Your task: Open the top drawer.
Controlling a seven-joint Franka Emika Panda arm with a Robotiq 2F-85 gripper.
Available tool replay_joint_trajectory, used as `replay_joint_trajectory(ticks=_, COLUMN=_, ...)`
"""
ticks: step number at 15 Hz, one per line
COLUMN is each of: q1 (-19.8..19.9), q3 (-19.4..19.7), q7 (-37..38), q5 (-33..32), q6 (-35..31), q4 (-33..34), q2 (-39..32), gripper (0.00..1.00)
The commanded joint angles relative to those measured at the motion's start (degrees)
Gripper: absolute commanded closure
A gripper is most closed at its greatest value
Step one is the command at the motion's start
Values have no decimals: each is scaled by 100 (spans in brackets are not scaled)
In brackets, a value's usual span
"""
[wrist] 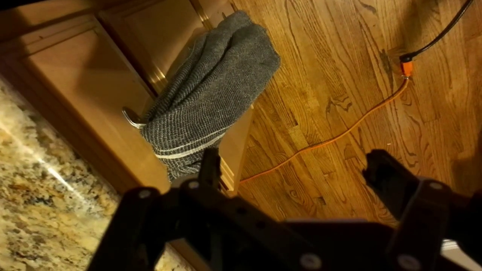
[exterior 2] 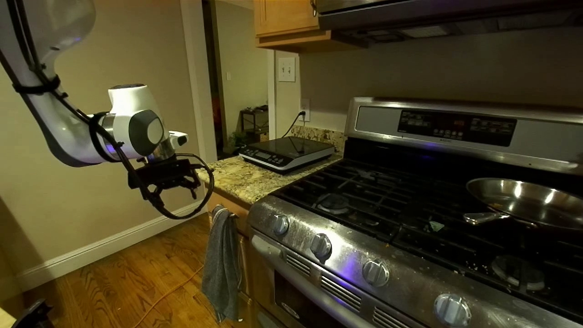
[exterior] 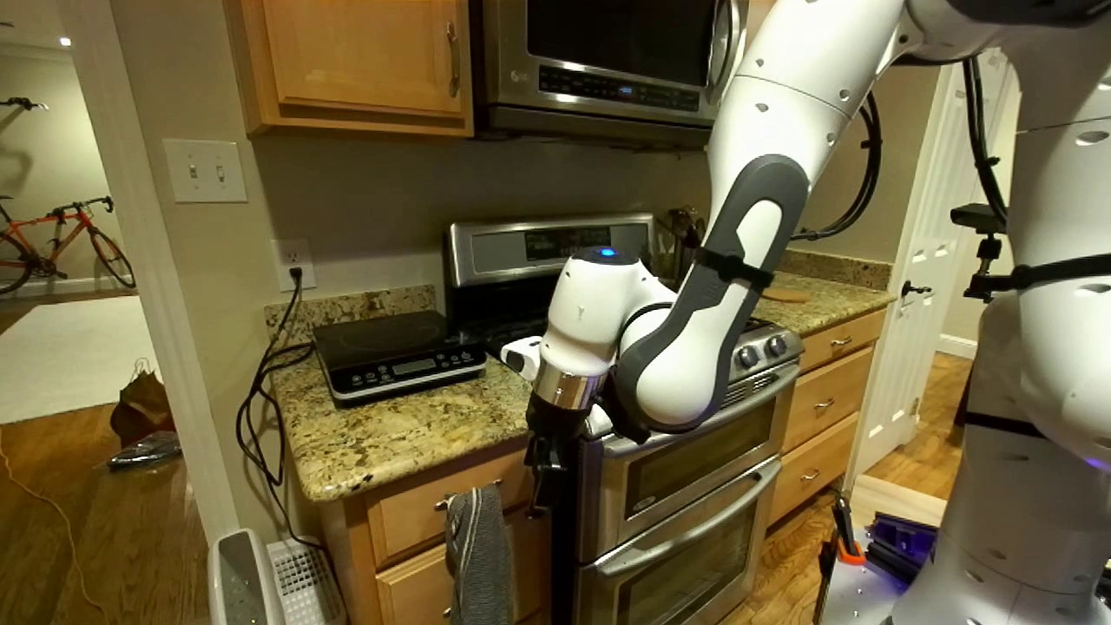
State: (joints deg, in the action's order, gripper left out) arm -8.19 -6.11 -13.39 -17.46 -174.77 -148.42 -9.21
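The top drawer (exterior: 408,521) is a short, wide honey-oak front under the granite counter in an exterior view; it looks shut. It also shows in the wrist view (wrist: 90,86). Its small metal handle (wrist: 132,118) is partly covered by a grey towel (wrist: 214,79) hanging from it; the towel shows in both exterior views (exterior: 479,555) (exterior 2: 222,264). My gripper (wrist: 292,154) is open and empty, with its fingers wide apart. It points down in front of the counter edge in both exterior views (exterior: 545,486) (exterior 2: 175,193), apart from the handle. The left finger overlaps the towel's lower edge in the wrist view.
The stove with its oven doors (exterior: 686,512) stands beside the drawer. A black induction cooktop (exterior: 395,356) sits on the granite counter (exterior: 417,425). A pan (exterior 2: 533,200) rests on the burners. An orange cord (wrist: 331,139) lies on the wooden floor.
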Motion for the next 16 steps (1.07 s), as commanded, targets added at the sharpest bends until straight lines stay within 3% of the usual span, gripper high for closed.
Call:
replay_joint_trajectory(ticks=1, q1=-185, q3=327, q7=146, q5=-467, q6=-67, q4=48, q2=-110, gripper=0)
replay_joint_trajectory(ticks=7, q1=-1019, q3=1362, q7=935, q5=-2026, q6=-163, q4=503, q2=-519, gripper=0)
replay_joint_trajectory(ticks=12, q1=-1804, q3=1798, q7=1817, q5=-2715, q6=-165, q4=840, q2=-835, gripper=0)
replay_joint_trajectory(ticks=16, q1=-2949, q3=2800, q7=3001, q5=-4023, q6=-60, q4=1246, q2=-1070, gripper=0)
